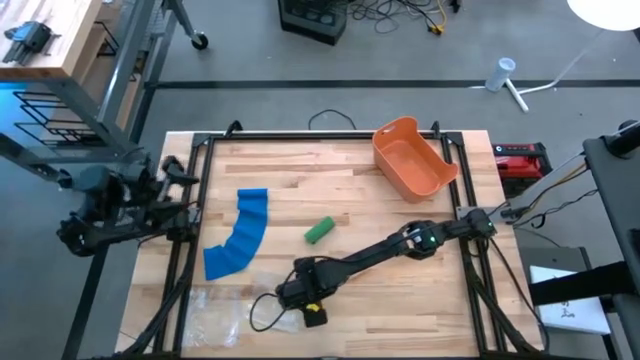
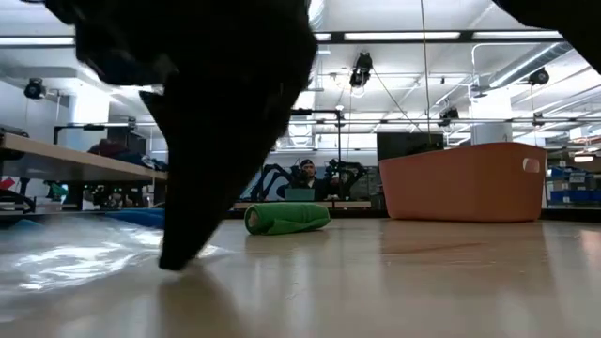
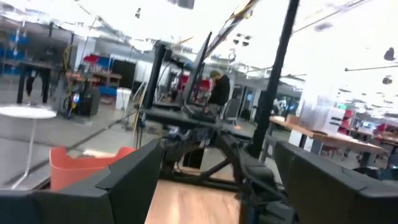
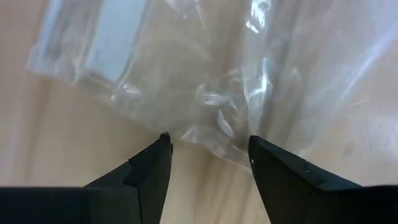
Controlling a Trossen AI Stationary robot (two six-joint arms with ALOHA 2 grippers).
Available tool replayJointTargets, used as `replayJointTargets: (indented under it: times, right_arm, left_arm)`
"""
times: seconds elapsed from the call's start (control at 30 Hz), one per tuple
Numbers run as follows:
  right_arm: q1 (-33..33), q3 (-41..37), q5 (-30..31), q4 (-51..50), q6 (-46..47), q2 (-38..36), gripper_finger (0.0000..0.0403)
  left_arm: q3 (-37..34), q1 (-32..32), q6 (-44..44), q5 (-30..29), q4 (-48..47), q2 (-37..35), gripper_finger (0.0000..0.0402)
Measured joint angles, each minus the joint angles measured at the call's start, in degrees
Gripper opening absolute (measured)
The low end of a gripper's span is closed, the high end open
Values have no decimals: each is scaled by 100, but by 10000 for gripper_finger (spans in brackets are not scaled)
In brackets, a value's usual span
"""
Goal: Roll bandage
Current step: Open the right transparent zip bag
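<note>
A: Right tool (image 4: 208, 144)?
B: Low over the tabletop (image 1: 340, 200) near its front edge, at the rim of a clear plastic bag (image 4: 205, 81). Fingers (image 4: 152, 165) are apart, one each side of the bag's crinkled edge, nothing gripped between them. In the high view it sits at the end of the right arm stretched across from the right side, tool (image 1: 283, 293) beside the plastic bag (image 1: 215, 310).

A: Left tool?
B: Moving above the tabletop's left edge (image 1: 170, 195), raised and pointing level into the room. Wrist view shows both fingers (image 3: 124, 183) set wide apart, empty.

A: Bandages?
B: Blue bandage (image 1: 240, 235) lies unrolled, a curved strip flat on the left half of the tabletop, well apart from both tools. Green bandage (image 1: 319, 231) is a rolled-up cylinder near the middle, lying on its side; low view shows it too (image 2: 286, 218).

A: Anything else?
B: Orange bin (image 1: 410, 160) at the back right, tilted at an angle to the tabletop edges, well apart from the green roll. Low view has it right of the roll (image 2: 465, 183), with the right arm as a dark blur in front. A person shows seated far back in the room (image 2: 305, 178).
</note>
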Motion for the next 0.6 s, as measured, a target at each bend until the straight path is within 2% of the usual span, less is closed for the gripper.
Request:
replayJointTargets:
  times: [0.13, 0.23, 0.3, 0.4, 0.43, 0.47, 0.6]
  right_arm:
    - [29, -5, 120, 312, 537, -292, 200]
    - [49, 4, 273, 591, 911, -375, 199]
    - [105, -2, 411, 625, 1102, -392, 199]
    - [249, -2, 557, 695, 1436, -432, 199]
    - [299, 2, 616, 696, 1534, -442, 199]
    - [354, -1, 742, 766, 1619, -448, 199]
    - [478, -59, 1681, 1636, 2014, -170, 199]
  left_arm:
    - [-793, -1, -221, 76, 1558, 154, 313]
    - [-1810, -6, -521, 155, 2288, -1, 317]
    - [-2543, -8, -870, 166, 3480, -18, 319]
    - [-3559, -10, -1317, 266, 5805, 90, 320]
    - [-3509, -11, -1192, 276, 6006, 173, 320]
    - [-3448, -11, -990, 273, 5808, 181, 320]
    - [-3424, -10, -546, 150, 5653, 303, 320]
